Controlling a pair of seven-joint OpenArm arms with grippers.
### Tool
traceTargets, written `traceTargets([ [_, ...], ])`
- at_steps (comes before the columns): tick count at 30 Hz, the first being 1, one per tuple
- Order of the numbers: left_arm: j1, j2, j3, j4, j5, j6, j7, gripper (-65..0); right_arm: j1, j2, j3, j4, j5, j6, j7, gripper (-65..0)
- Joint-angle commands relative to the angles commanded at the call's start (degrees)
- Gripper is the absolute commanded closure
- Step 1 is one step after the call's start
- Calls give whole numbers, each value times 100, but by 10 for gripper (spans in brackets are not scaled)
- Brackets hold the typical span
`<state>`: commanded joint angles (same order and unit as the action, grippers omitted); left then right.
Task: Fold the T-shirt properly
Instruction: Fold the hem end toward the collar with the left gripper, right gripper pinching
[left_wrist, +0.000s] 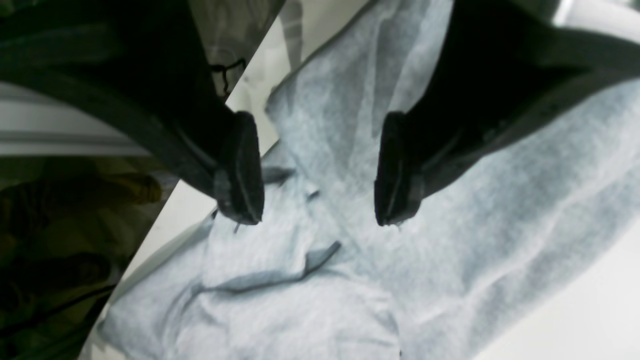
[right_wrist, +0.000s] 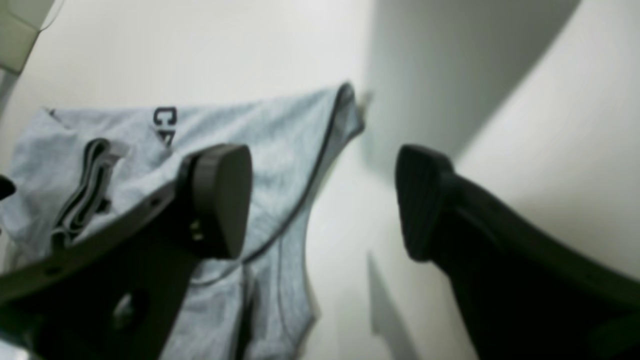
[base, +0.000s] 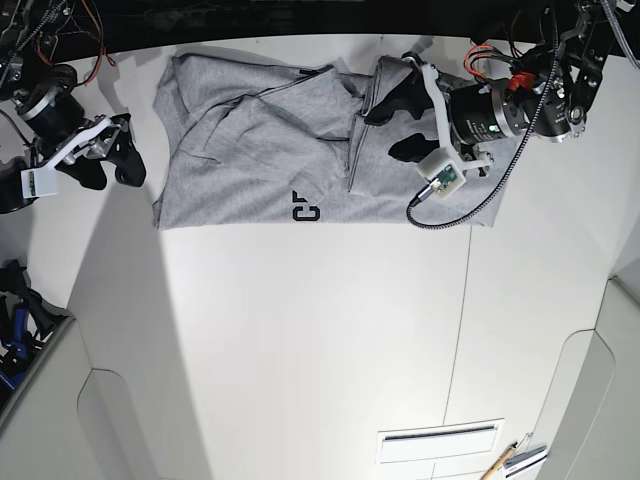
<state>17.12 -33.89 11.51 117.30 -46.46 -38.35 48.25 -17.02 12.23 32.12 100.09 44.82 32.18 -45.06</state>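
On white table (base: 300, 350), rumpled T-shirt (base: 250, 150)

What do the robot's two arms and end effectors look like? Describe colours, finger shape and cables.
Both end effectors, left and right, have black curved fingers ending in oval ribbed pads, on white brackets. The left carries a small green circuit board with a looping black cable; red wires run along the dark arm.

Black arms with white gripper brackets, red wires, black cables.

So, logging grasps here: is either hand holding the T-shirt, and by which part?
Nothing is held. The left hand hangs open over the T-shirt; the right hand is open beside it.
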Motion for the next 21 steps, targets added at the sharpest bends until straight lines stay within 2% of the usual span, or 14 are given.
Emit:
traceTargets([
  [2, 0, 28, 0, 0, 2, -2, 0, -388, 2, 0, 0, -317, 122, 22, -37, -446],
  [5, 0, 26, 0, 0, 7, -2, 0, -388, 2, -2, 0, -688, 466, 170, -243, -445],
  [9, 0, 26, 0, 0, 4, -2, 0, -389, 2, -4, 0, -752, 789, 170, -496, -445],
  [14, 0, 26, 0, 0, 7, -2, 2, -389, 2, -4, -186, -752, 745, 168, -496, -445],
  [21, 0, 70, 0, 0, 17, 0, 131, -388, 2, -37, -911, -754, 588, 149, -492, -445],
])
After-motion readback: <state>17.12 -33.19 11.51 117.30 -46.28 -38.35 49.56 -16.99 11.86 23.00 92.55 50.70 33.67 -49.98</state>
